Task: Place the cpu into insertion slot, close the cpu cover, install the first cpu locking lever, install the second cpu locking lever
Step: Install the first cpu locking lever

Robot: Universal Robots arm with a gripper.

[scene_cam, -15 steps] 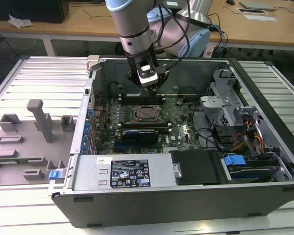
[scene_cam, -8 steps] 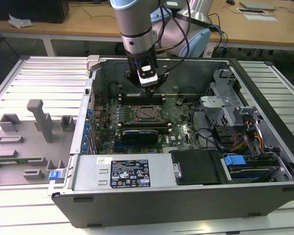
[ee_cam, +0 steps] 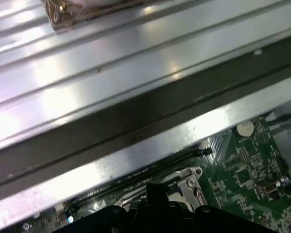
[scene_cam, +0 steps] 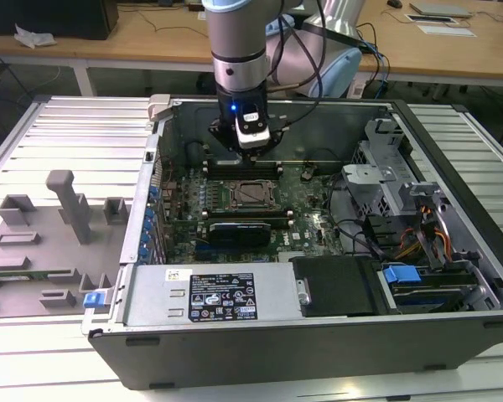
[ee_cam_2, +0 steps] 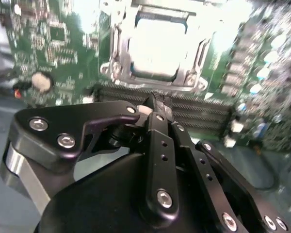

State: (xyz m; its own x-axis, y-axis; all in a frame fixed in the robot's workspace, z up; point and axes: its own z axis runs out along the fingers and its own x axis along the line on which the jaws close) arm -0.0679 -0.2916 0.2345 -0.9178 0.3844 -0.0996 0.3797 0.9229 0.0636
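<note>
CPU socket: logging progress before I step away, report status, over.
Hand shut, holding nothing, hovering over the memory slots just behind the insertion slot. Cpu seated in slot, cpu cover down around it. Nothing in the way.

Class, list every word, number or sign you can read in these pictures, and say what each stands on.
Black label on the power supply housing: print too small to read.
Small white sticker beside it: too small to read.
White markings on the green circuit board: blurred, unreadable.
</note>
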